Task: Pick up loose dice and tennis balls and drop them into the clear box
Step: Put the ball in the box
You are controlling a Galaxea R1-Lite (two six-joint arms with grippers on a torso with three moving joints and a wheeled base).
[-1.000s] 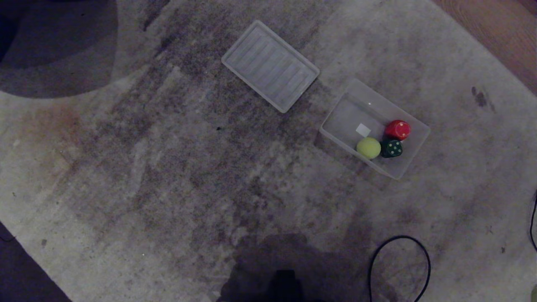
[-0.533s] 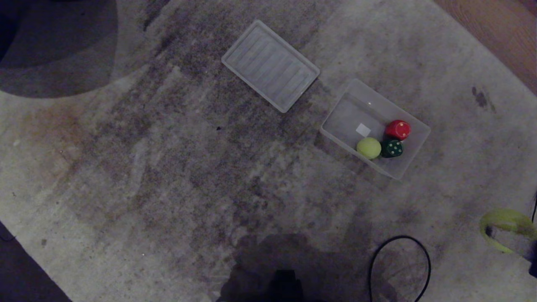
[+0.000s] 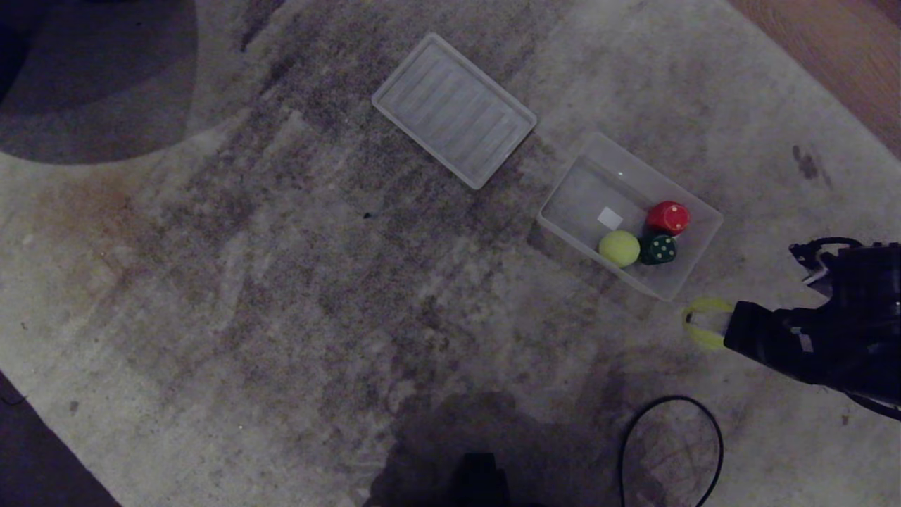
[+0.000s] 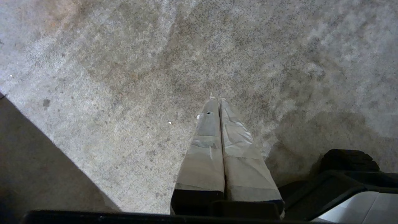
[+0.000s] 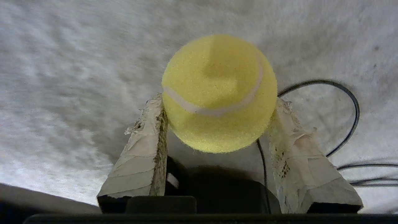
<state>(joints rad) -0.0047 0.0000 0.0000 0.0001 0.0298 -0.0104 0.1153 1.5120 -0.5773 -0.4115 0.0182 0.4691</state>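
Yellow-green felt fills my right wrist view: the right gripper (image 5: 217, 118) pinches a tennis ball (image 5: 219, 93) between its two taped fingers (image 5: 144, 155), one pad pressed to each side of it.

From the head view I place that held ball (image 3: 704, 322) low on the robot's right, just off the near corner of the clear box (image 3: 693, 278), not yet over it. The box lies up and to the left of my hand. Its long axis runs diagonally, from upper left to lower right. Inside it I count another tennis ball (image 3: 619, 248), a green die (image 3: 658, 249) and a red die (image 3: 667, 217), bunched at the end nearest my hand.

I judge a short carry up-left puts the ball over the rim.

My left gripper (image 4: 219, 107) hangs parked over the carpet (image 4: 124, 77), fingers pressed together, holding nothing.
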